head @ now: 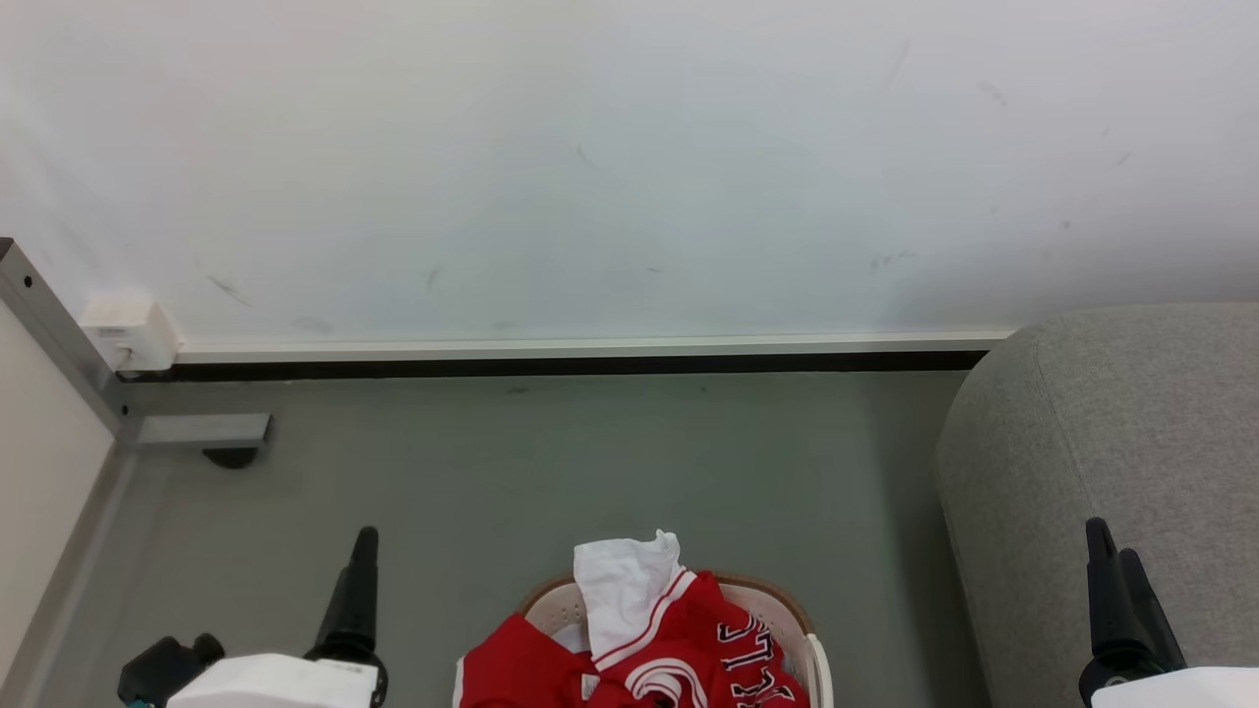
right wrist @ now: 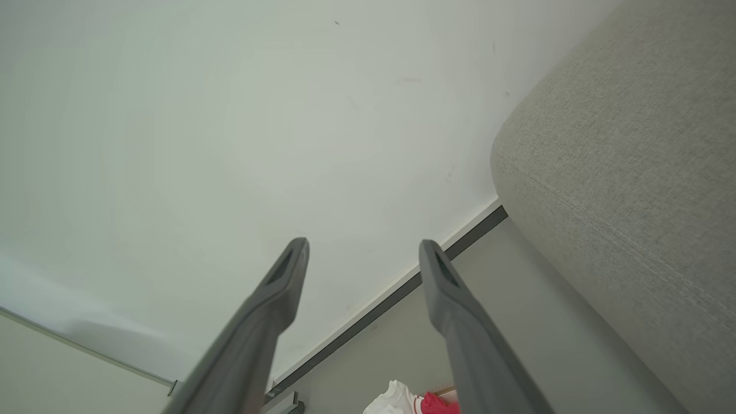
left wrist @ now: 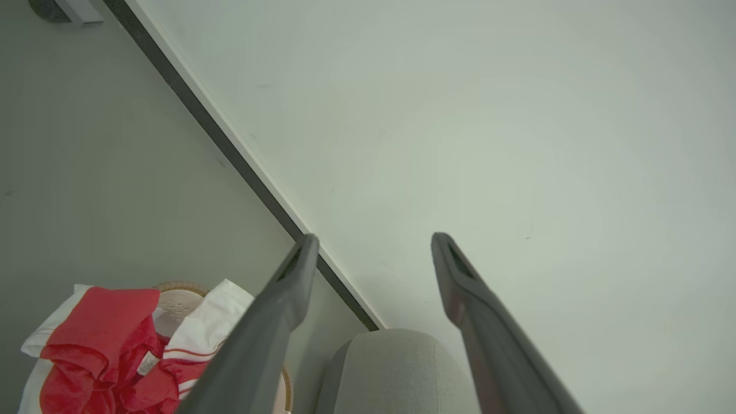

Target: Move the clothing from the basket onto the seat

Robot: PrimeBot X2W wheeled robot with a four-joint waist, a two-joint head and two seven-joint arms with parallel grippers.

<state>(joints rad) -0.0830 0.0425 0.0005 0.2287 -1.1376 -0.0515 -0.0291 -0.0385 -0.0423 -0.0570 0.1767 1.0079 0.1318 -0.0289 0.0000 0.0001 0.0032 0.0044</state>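
The clothing (head: 639,639) lies heaped in the basket (head: 777,598), between the left pincer (left wrist: 374,241) and the right pincer (right wrist: 362,244) and touching neither. Both pincers are released, with fingers spread and empty. The seat (head: 1111,423) bulks near the basket's right. Beyond them, open floor (head: 590,462) runs to the wall (head: 590,147).

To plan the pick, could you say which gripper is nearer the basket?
Left. The left gripper hangs just left of the basket; the right gripper is farther right, before the sofa.
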